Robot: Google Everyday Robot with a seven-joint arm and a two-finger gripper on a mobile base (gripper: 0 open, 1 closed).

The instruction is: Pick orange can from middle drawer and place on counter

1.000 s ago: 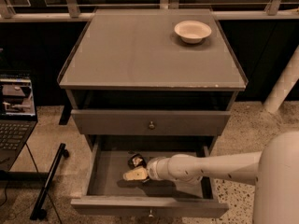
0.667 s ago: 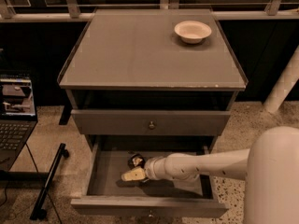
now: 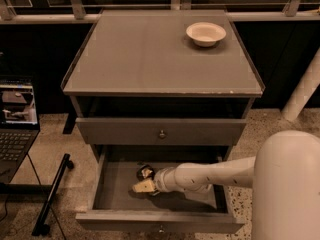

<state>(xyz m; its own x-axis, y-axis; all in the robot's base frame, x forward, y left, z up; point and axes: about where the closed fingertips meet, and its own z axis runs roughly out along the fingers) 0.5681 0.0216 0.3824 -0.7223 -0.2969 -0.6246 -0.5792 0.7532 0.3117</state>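
Observation:
The middle drawer (image 3: 160,221) is pulled open at the bottom of the cabinet. The orange can (image 3: 145,172) lies inside it toward the back, left of centre, showing dark with pale label patches. My white arm reaches in from the right, and my gripper (image 3: 142,187) sits low in the drawer just in front of the can, close to it or touching it. The counter (image 3: 150,59) is the grey cabinet top above.
A white bowl (image 3: 205,33) stands on the counter's back right. The upper drawer (image 3: 161,131) is closed and overhangs the back of the open one. A laptop (image 3: 17,114) and a black pole (image 3: 52,194) are at the left. A white post (image 3: 302,91) stands at the right.
My gripper has shifted a little to the left inside the drawer. The can has not visibly moved.

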